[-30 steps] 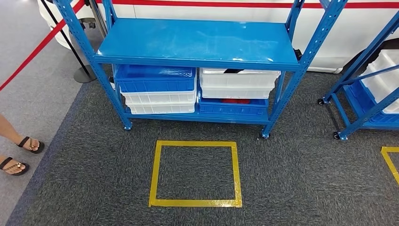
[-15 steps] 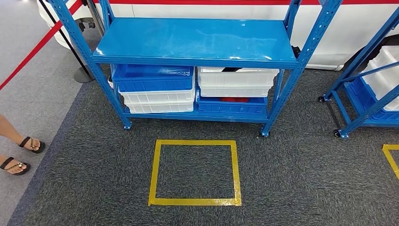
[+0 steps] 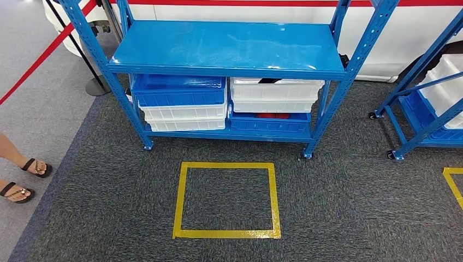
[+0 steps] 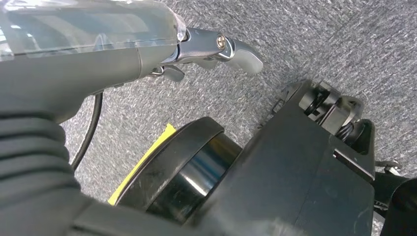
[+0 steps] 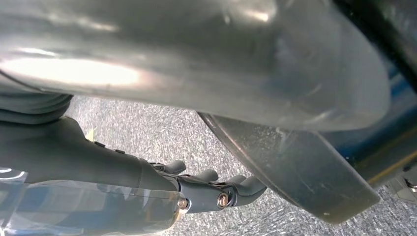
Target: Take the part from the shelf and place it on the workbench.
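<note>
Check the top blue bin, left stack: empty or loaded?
Looks empty: the top blue bin shows only bare blue floor under the shelf board; its rear part is hidden.

Grey ribbed cover [image 4: 29,147], clear-wrapped grey robot hand [image 4: 162,44], brass screws.

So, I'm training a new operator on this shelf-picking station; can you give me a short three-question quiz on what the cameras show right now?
1. True or false: the top board of the blue metal shelf rack has a bin on it.
2. Which bin sits uppermost in the left stack under that board? A) blue plastic bin B) white plastic bin
3. Fill in: the yellow tape square on the grey carpet lies directly in ___ of the rack.

Key: 1 false; 2 A; 3 front.
</note>
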Robot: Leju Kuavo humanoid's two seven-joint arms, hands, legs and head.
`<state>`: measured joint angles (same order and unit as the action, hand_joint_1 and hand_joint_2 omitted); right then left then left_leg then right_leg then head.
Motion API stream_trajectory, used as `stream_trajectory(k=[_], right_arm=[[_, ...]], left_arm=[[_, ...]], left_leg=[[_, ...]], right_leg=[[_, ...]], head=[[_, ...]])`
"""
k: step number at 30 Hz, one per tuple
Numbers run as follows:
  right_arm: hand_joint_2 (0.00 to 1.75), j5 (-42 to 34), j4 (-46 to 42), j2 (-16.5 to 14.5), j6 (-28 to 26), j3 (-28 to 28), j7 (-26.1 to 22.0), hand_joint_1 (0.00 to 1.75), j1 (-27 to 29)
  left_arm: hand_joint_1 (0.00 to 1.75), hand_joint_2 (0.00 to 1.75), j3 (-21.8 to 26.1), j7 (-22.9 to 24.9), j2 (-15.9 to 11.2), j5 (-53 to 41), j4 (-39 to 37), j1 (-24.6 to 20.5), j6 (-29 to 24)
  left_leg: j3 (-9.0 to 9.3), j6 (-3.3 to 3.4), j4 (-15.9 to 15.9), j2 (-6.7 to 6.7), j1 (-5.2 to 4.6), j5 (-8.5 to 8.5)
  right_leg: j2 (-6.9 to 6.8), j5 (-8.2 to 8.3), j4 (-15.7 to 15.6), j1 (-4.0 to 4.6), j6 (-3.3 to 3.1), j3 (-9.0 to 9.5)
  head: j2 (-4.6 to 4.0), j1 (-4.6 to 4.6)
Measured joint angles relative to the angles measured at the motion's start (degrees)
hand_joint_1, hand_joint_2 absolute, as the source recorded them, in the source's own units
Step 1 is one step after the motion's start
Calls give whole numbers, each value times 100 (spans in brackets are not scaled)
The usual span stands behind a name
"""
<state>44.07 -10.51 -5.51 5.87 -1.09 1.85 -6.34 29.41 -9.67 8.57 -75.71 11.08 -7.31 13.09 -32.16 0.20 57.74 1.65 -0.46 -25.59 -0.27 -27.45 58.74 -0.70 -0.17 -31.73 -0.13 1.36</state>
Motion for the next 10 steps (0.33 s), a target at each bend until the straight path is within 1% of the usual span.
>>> stream_trajectory(k=[2, 10], right_arm=[[0, 13, 0, 0, -14, 0, -13, 0, 1], [0, 90, 0, -2, -52, 2, -109, 0, 3]], left_arm=[[0, 0, -13, -5, -4, 13, 0, -10, 8], [0, 0, -32, -3, -12, 66, 0, -44, -10]], left_leg=[[0, 1, 1, 0, -1, 0], [0, 1, 1, 0, -1, -1]], right_leg=[[0, 0, 0, -1, 0, 0], [0, 0, 0, -1, 1, 0]], head=[[0, 0], [0, 0]])
